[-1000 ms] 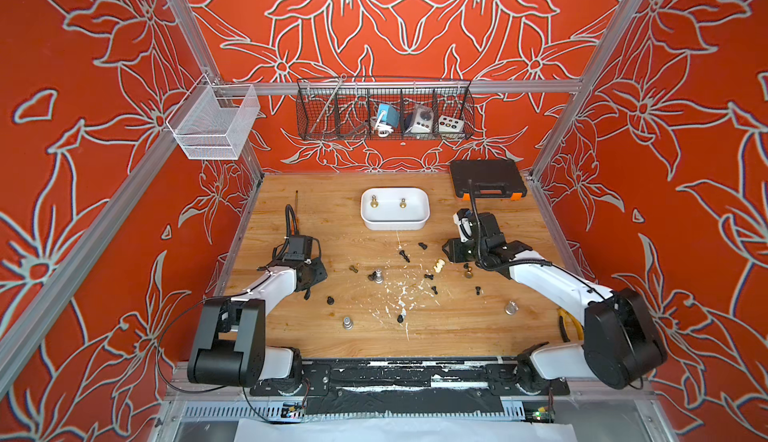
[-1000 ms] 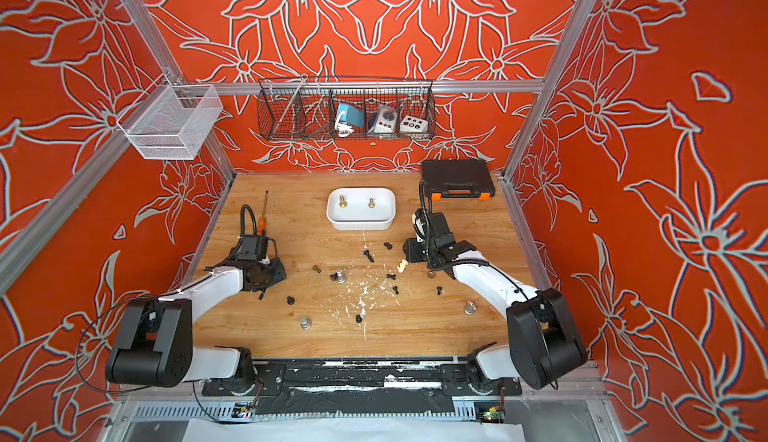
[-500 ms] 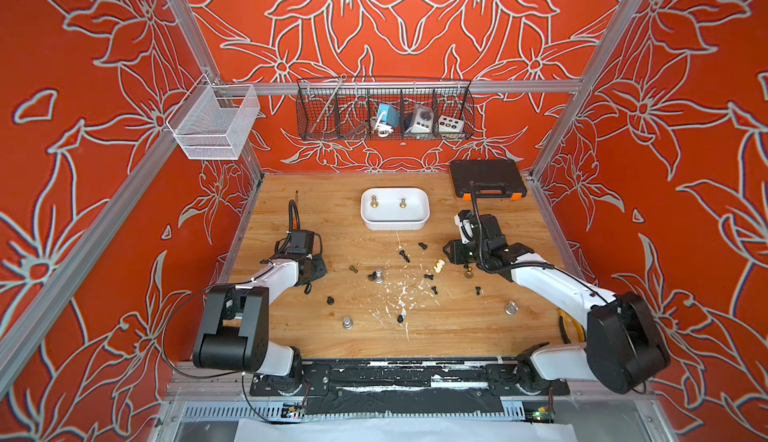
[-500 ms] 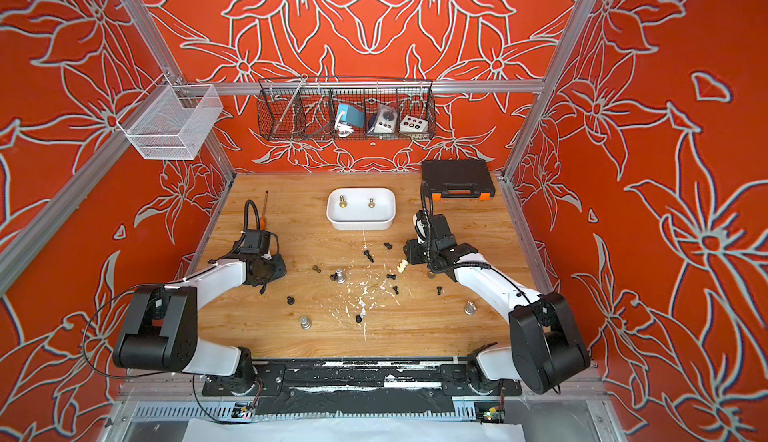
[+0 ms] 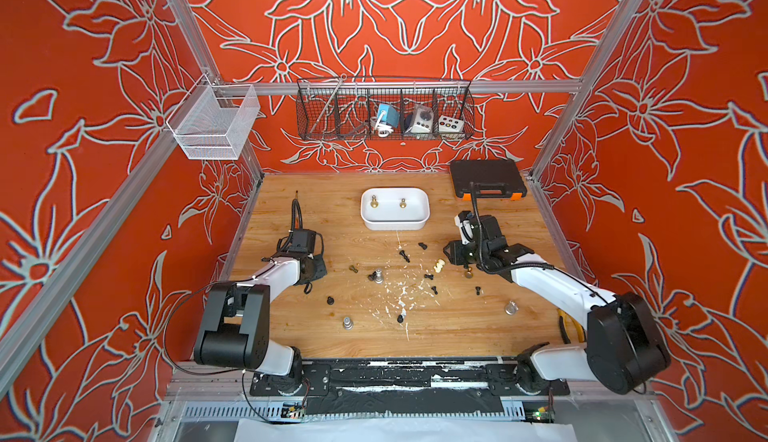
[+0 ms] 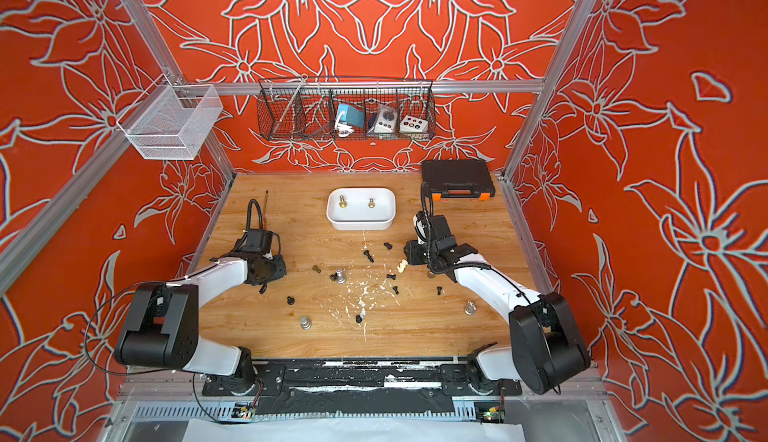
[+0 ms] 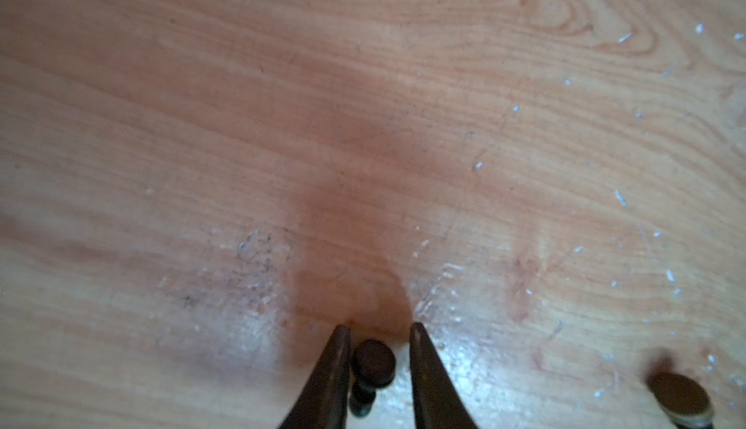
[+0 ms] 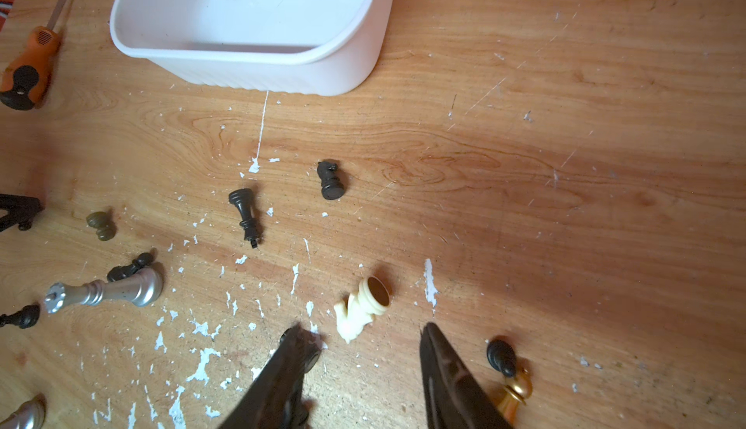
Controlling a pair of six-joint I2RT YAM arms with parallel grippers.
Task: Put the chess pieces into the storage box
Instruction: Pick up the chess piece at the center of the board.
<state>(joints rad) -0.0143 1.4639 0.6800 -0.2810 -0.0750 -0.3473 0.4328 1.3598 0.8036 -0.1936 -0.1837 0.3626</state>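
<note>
The white storage box (image 5: 395, 222) (image 6: 360, 224) (image 8: 282, 71) stands at the back middle with two gold chess pieces (image 5: 374, 201) upright inside. Several black, silver and gold pieces lie scattered on the wood in front of it. My left gripper (image 7: 379, 332) (image 5: 318, 267) is low over the table, its jaws narrow around a small black piece (image 7: 373, 362). That piece touches one finger, with a gap to the other. My right gripper (image 8: 363, 331) (image 5: 451, 252) is open, and a cream piece (image 8: 363, 306) (image 5: 439, 265) lies on its side just ahead of the fingertips.
A black case with orange latches (image 5: 486, 178) sits at the back right. An orange-handled screwdriver (image 8: 28, 71) lies at the back left. Silver pieces (image 5: 347, 322) (image 5: 511, 307) stand near the front. A gold piece with a black one (image 8: 510, 382) lies beside the right finger. Wire baskets (image 5: 384, 111) hang on the back wall.
My left gripper has shifted slightly and its jaws have narrowed around the small black piece. The right arm has hardly moved.
</note>
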